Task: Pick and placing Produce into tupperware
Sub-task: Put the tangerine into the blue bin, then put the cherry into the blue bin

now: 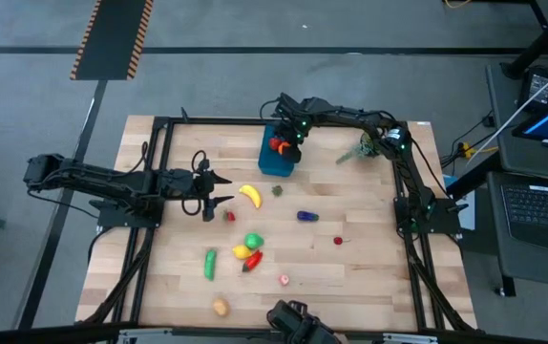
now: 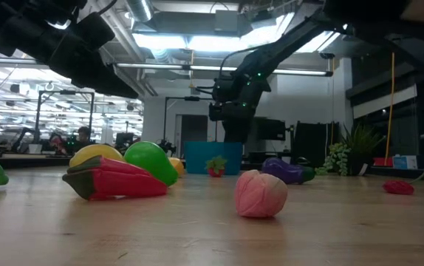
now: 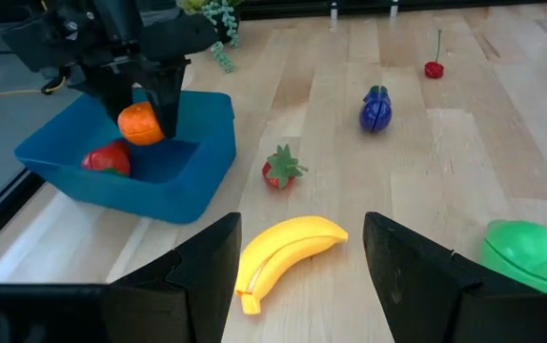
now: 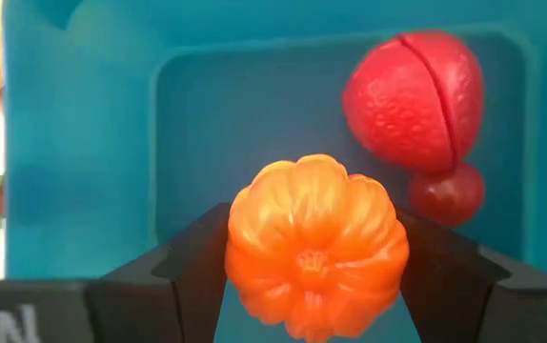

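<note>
Tub (image 1: 276, 156) as my landmark: teal, sitting near the desk's (image 1: 369, 258) far edge, about midway along it. My right hand (image 1: 280, 144) hangs over the tub's open top, fingers closed on an orange (image 4: 316, 248), which sits above the rim rather than on the floor. Inside the tub I see a red strawberry half (image 4: 416, 98) and a smaller red piece (image 4: 448, 191) touching it, both toward one end wall; the other end of the floor is bare.

My left hand (image 1: 219, 189) sits left of the tub and nearer me, fingers apart and holding nothing. Banana (image 1: 249, 196) lies just past its fingertips, between that hand and the tub. Small strawberry with green leaves (image 3: 281, 169) lies close beside the tub's near wall, not touching.

Eggplant (image 1: 306, 216) lies nearer me than the tub, slightly right. Cherry (image 1: 338, 241) farther out the same way. Green round piece (image 1: 253, 240), yellow piece (image 1: 242, 251) and red pepper (image 1: 252, 261) cluster well toward me from the tub. Cucumber (image 1: 210, 264) sits left of that cluster. Bare wood runs from the cherry to the desk's right edge.
</note>
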Available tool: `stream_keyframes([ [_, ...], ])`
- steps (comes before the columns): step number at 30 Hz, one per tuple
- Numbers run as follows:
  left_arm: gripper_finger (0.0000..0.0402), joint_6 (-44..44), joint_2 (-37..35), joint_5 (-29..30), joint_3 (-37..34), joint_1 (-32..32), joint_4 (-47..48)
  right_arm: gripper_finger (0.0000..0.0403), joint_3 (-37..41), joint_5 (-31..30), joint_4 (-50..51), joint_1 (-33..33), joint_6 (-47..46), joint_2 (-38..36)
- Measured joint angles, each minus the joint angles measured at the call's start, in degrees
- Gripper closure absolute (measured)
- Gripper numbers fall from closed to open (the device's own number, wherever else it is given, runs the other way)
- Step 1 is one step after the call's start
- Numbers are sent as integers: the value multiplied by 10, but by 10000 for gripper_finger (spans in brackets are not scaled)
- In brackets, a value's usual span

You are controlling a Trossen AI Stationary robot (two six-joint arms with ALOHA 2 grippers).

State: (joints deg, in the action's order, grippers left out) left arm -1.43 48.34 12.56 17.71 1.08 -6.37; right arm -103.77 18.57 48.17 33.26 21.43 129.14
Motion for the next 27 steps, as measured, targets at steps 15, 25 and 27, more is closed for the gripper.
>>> stream_keyframes([
  [15,188,10,0,0,0,0,0,122,0,0,-5,1,1,0],
  [25,188,9,0,0,0,0,0,131,-6,1,1,1,-1,0],
  [27,188,9,0,0,0,0,0,138,-15,1,5,1,-1,-1],
])
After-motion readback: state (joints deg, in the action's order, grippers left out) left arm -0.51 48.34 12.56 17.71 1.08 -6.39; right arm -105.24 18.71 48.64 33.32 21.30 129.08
